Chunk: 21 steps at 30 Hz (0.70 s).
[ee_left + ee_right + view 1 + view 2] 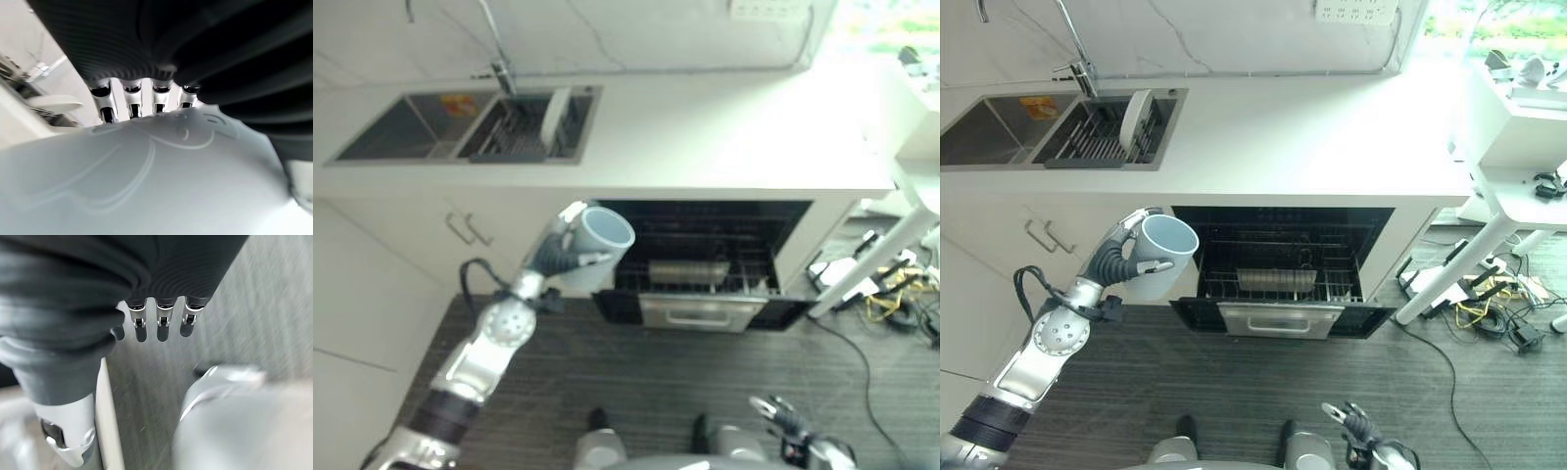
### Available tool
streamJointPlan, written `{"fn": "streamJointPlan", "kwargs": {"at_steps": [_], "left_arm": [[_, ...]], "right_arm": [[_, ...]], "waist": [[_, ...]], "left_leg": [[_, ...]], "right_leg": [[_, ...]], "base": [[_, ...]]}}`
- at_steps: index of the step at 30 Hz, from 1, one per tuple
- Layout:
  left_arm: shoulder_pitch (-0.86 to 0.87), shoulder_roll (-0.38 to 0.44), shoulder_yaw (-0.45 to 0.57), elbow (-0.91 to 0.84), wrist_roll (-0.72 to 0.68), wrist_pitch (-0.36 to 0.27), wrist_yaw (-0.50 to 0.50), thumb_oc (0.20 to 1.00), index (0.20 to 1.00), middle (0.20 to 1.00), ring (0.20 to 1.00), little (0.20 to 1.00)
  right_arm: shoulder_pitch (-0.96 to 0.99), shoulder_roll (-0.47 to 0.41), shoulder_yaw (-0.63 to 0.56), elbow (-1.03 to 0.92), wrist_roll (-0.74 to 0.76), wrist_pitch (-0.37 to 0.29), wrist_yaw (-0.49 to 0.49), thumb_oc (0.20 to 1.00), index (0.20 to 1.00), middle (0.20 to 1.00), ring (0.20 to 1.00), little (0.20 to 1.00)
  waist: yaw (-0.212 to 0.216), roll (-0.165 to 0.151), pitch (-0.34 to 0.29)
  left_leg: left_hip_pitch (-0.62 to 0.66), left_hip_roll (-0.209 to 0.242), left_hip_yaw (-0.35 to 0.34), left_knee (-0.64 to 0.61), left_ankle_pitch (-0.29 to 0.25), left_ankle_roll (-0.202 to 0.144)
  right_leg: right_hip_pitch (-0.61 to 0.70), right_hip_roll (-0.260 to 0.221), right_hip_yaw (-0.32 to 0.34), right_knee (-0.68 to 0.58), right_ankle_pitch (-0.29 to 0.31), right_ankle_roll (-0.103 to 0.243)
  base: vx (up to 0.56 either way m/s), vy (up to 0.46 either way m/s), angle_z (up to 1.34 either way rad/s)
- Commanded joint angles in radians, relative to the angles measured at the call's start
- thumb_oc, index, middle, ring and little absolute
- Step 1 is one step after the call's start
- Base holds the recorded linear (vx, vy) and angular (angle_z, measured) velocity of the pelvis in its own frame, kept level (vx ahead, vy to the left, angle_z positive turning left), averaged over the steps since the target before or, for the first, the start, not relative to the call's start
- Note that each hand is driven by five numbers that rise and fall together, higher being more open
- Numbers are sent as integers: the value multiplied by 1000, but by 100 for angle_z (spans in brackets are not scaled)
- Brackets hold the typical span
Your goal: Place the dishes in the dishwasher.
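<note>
My left hand point(1118, 258) is curled round a pale blue cup point(1161, 253), held tilted in the air just left of the open dishwasher point(1283, 264). The cup's patterned wall point(146, 181) sits right under the fingers point(132, 105) in the left wrist view. The dishwasher's door is folded down and its wire rack point(1278, 274) is pulled partly out. A white plate point(1136, 117) stands on edge in the sink's drying rack point(1097, 137). My right hand point(1356, 423) hangs low near the floor, its fingers point(161, 325) relaxed and holding nothing.
A white counter point(1332, 127) runs above the dishwasher, with a double sink point(999, 127) and a tap point(1077, 59) at its left. Cabinet doors with handles point(1048, 237) lie left of my arm. A white table leg point(1469, 255) and loose cables point(1489, 304) are at the right.
</note>
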Motion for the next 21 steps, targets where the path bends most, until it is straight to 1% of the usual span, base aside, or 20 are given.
{"fn": "streamJointPlan", "kwargs": {"at_steps": [1,4,6,7,8,10,12,13,14,15,16,18,20,21], "left_arm": [[-95,-4,65,-34,13,-18,-3,200,200,200,200,200],[-77,0,72,-43,7,-20,-1,200,200,200,200,200],[-68,3,79,-37,-3,-41,-2,200,200,200,200,200],[-68,3,79,-37,-3,-41,-2,200,200,200,200,200],[-46,0,87,-34,-8,-54,11,200,200,200,200,200],[-34,-7,91,-24,-33,-56,20,200,200,200,200,200],[-22,-17,93,-10,-89,-65,15,200,200,200,200,200],[-5,-45,95,4,-155,-72,11,200,200,200,200,200],[-2,-56,91,13,-171,-75,17,200,200,200,200,200],[3,-100,83,47,-255,-78,16,200,200,200,200,200],[12,-139,69,76,-288,-88,31,200,200,200,200,200],[24,-182,58,111,-390,-110,29,200,200,200,200,200],[29,-204,51,133,-436,-129,28,200,200,200,200,200],[35,-223,49,146,-474,-149,31,200,200,200,200,200]], "right_arm": [[-62,-13,4,7,44,-74,-11,1000,1000,1000,1000,1000],[-50,-13,-12,-21,49,-101,-12,1000,1000,1000,1000,1000],[-37,-7,-10,-58,40,-129,-4,1000,1000,1000,1000,1000],[-37,-7,-10,-58,40,-129,-4,1000,1000,1000,1000,1000],[-11,3,6,-170,55,-128,-14,1000,1000,1000,1000,1000],[13,9,9,-246,59,-124,-10,1000,1000,1000,1000,1000],[33,10,11,-311,58,-130,2,1000,1000,1000,1000,1000],[53,11,8,-393,69,-135,17,1000,1000,1000,1000,1000],[62,12,5,-432,79,-129,30,1000,1000,1000,1000,1000],[89,15,-3,-558,83,-145,45,1000,1000,1000,1000,1000],[113,10,-7,-671,74,-169,46,1000,1000,1000,1000,1000],[138,-12,-19,-812,113,-194,51,1000,1000,1000,1000,1000],[147,-23,-27,-883,118,-207,42,1000,1000,1000,1000,1000],[149,-33,-36,-930,121,-233,35,1000,1000,1000,1000,1000]], "waist": [[-26,38,43],[-28,48,28],[-32,49,19],[-32,49,19],[-39,41,7],[-50,36,2],[-59,28,-1],[-69,20,-3],[-74,17,-5],[-89,4,-7],[-103,-7,-8],[-116,-19,-11],[-122,-24,-13],[-127,-28,-14]], "left_leg": [[66,-54,-99,-31,-117,-16],[94,-67,-92,-72,-113,-22],[110,-68,-76,-89,-114,-26],[110,-68,-76,-89,-114,-26],[126,-85,-75,-108,-130,-17],[136,-86,-58,-117,-135,-15],[146,-88,-43,-124,-140,-12],[151,-89,-38,-126,-146,-7],[153,-89,-35,-127,-147,-5],[158,-86,-21,-128,-151,0],[164,-84,-11,-128,-153,3],[171,-82,2,-128,-156,6],[175,-82,9,-128,-159,8],[178,-82,16,-127,-161,9]], "right_leg": [[139,-50,64,-124,44,115],[157,-62,49,-139,42,117],[171,-77,41,-162,55,128],[171,-77,41,-162,55,128],[178,-87,51,-201,79,144],[177,-90,55,-218,91,150],[178,-88,59,-235,102,156],[176,-85,69,-244,109,159],[176,-83,73,-246,111,160],[173,-80,77,-244,112,163],[172,-79,82,-243,113,164],[170,-78,86,-243,115,165],[170,-77,89,-243,116,166],[168,-77,91,-242,117,166]], "base": [[207,53,-12],[90,104,-33],[86,77,-3],[119,77,4],[85,54,2],[63,31,-33],[24,-18,-41],[14,-35,-19],[11,-66,-11],[-5,-74,-20],[-14,-77,-40],[-17,-49,-42],[-5,-20,-11],[-6,-5,-12]]}}
